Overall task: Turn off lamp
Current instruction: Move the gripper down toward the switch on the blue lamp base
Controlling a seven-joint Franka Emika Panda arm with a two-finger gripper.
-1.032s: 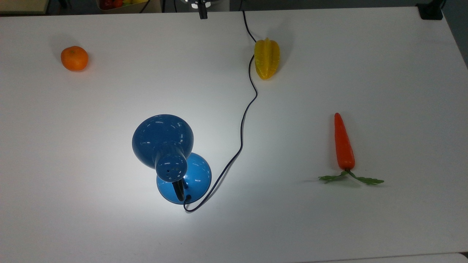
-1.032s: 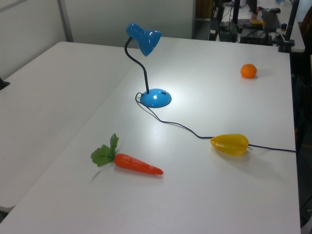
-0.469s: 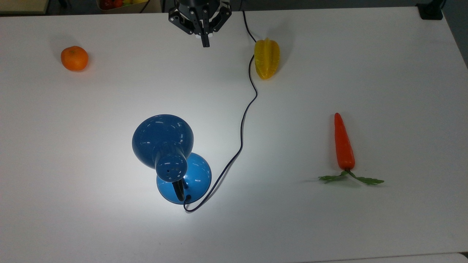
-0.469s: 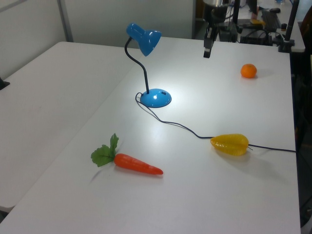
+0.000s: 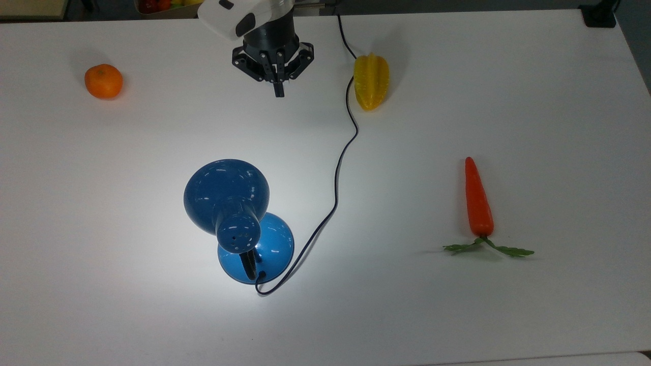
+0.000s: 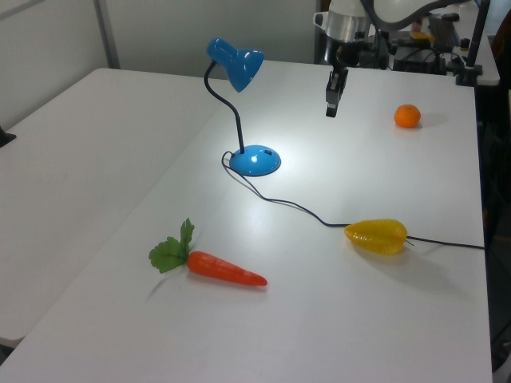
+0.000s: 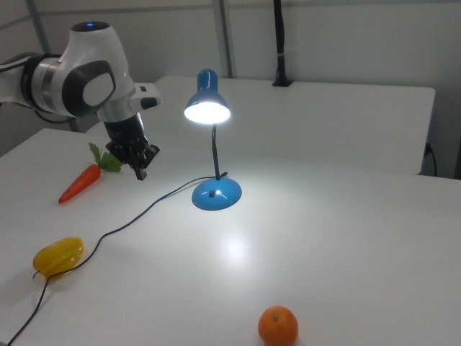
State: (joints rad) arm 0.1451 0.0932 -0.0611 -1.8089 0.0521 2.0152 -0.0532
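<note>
Top view shows the lamp (image 5: 239, 218) lit at mid-tabletop (image 5: 508, 76), the end effector (image 5: 278, 91) well apart with fingers pinched together; descending carelessly, it could strike the shade or snag the cord (image 5: 341, 168), toppling the lamp.

Robotics lab, white table (image 5: 534, 76), toy carrot (image 5: 478, 203), cluttered benches behind
</note>
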